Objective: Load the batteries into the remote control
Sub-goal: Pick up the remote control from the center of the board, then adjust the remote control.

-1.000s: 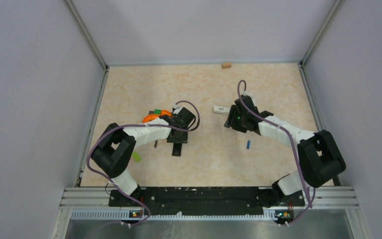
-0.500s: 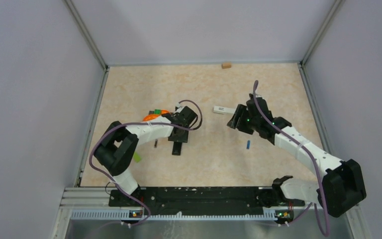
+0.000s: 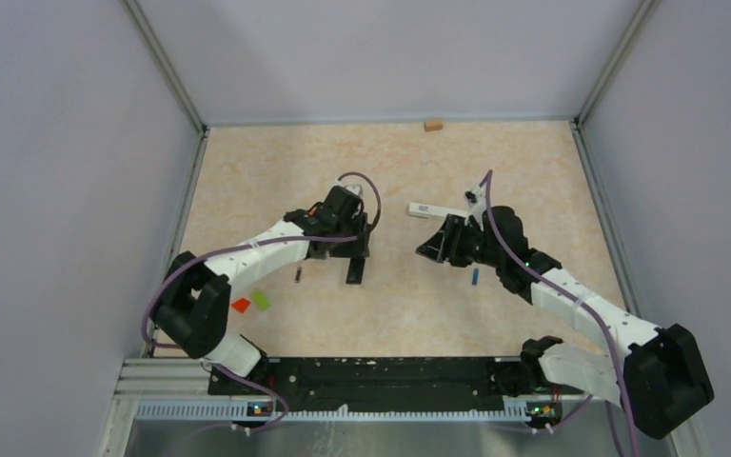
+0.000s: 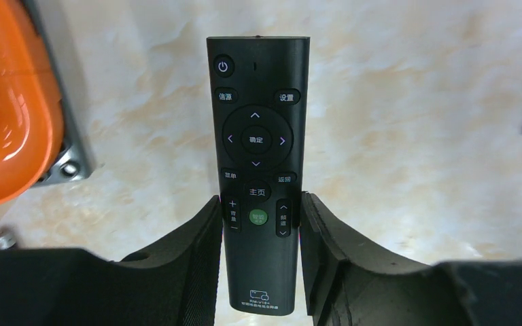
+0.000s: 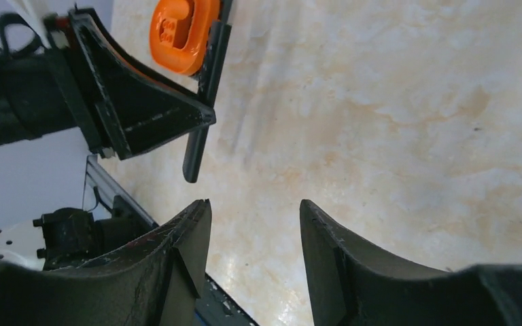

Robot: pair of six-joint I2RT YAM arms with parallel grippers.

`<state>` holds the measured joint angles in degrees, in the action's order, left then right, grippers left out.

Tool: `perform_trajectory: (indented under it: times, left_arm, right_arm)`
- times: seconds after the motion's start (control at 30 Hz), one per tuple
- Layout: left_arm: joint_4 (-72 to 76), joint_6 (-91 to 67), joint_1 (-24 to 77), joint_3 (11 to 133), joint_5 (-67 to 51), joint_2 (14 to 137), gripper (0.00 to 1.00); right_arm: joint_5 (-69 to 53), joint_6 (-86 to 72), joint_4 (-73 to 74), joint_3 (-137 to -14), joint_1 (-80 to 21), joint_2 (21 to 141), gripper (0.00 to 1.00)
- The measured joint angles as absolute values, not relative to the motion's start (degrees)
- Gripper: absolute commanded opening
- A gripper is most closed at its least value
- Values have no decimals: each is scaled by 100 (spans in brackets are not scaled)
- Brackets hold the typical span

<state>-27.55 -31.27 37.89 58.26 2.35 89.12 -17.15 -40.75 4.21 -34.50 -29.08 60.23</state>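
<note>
The left hand (image 4: 259, 201) is clamped on the remote control (image 4: 258, 136). Its two fingers (image 4: 194, 258) press against the long sides of the remote's lower half. In the left wrist view the remote control shows its button side, with the power key at the end away from the hand. From above it appears as a short black bar just left of the middle of the desk (image 3: 533, 171), pointing toward the near edge. I cannot tell whether its free end touches the desk.

The right hand (image 5: 255, 204) is spread apart, with nothing between its fingers but bare desk. It hangs just right of the middle of the desk, turned toward the left hand and well apart from the remote control.

The blue battery (image 3: 475, 277) lies on the desk right of the middle, just beside the right wrist on the side toward the near edge. Neither hand touches it. A dark battery (image 3: 297, 275) lies on the left-edge side of the remote control, near the left forearm.

A white bar (image 3: 433, 210) lies flat between the two hands, toward the far edge. An orange piece (image 4: 7, 102) sits close by the remote control. A red block (image 3: 241, 305) and a green block (image 3: 262, 299) lie just beside each other near the left edge, toward the near-left corner. A small tan block (image 3: 432, 124) rests at the far edge.
</note>
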Motion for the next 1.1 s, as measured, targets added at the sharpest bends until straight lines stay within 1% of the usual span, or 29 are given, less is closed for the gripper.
perform_trajectory:
  times: [0.1,0.2,0.3,0.4,0.5,0.7,0.9,1.0,1.1]
  left_arm:
    - [-2357,-3199,3743,5874,-233,8619,23]
    - [-1922,-3406,3708,5892,-644,8562,23]
    - [-1564,-3710,3647,5889,-1118,8565,23]
    - [-1210,-3997,3559,5889,-1632,8567,23]
    - [-941,-4263,3430,5889,-2182,8593,22]
    - [-519,-4696,3199,5889,-3089,8641,24]
    - [-364,-4969,3170,5889,-3538,8641,24]
    - [-209,-5135,3146,5889,-3682,8639,23]
    - [16,-5365,3107,5889,-3780,8628,23]
  right_arm:
    - [-1920,-4123,-235,-3249,-3035,6147,60]
    - [-1962,-4298,-923,-3057,-3282,6313,70]
    - [-1962,-4517,-1649,-2823,-3564,6545,76]
    - [-1962,-4733,-2204,-2696,-3688,6781,80]
    - [-1966,-4910,-2591,-2692,-3697,6921,80]
    - [-2211,-5339,-3592,-2620,-3697,7100,80]
    - [-2482,-5883,-4322,-2604,-3701,7255,75]
    - [-2558,-6114,-4532,-2602,-3699,7411,68]
    - [-2641,-6296,-4696,-2602,-3701,7524,58]
